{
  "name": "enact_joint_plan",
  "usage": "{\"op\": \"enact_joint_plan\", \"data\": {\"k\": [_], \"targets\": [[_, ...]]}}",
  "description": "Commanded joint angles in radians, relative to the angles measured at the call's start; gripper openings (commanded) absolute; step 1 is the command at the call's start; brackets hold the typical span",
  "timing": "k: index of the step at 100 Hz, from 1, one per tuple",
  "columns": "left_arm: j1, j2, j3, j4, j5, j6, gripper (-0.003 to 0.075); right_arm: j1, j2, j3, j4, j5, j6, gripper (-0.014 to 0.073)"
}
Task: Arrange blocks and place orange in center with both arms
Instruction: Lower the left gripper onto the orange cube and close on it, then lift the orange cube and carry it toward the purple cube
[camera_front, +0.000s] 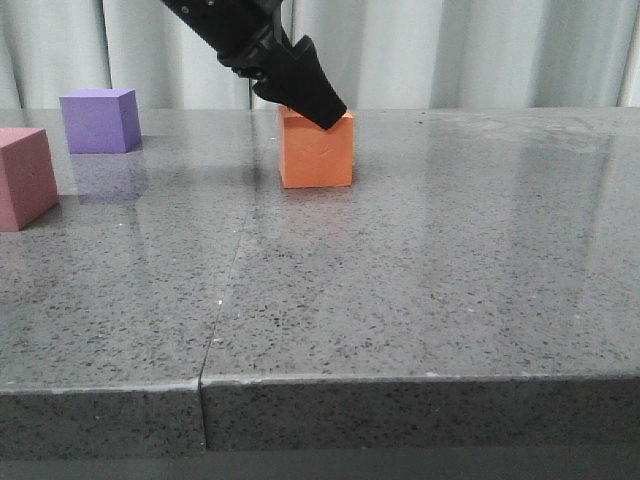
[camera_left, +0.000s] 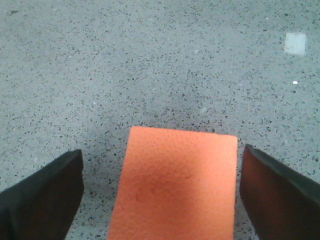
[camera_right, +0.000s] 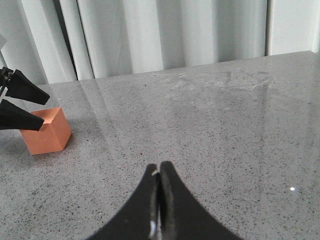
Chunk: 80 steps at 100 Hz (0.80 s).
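Note:
The orange cube rests on the grey stone table, near mid-table toward the back. My left gripper reaches down over its top, open, one finger on each side. In the left wrist view the orange cube lies between the dark fingers with a visible gap on either side. The purple cube stands at the far left rear, and the pink-red cube sits at the left edge, partly cut off. My right gripper is shut on nothing, well away from the orange cube.
Pale curtains hang behind the table's far edge. A seam runs through the tabletop from front to back. The front edge of the table is close to the camera.

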Motion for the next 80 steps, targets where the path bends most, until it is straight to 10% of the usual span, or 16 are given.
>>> {"op": "enact_joint_plan", "data": {"k": [1, 64, 80], "targets": [[-0.009, -0.055, -0.034, -0.034, -0.009, 0.0, 0.0609, -0.005, 0.012, -0.023, -0.015, -0.078, -0.009, -0.0067], [-0.009, -0.02, -0.034, -0.002, 0.069, -0.003, 0.0606, -0.005, 0.012, -0.023, -0.015, -0.078, -0.009, -0.0067], [-0.009, -0.02, -0.034, -0.004, 0.067, -0.003, 0.0501, -0.005, 0.012, -0.023, -0.015, -0.078, -0.009, -0.0067]]}}
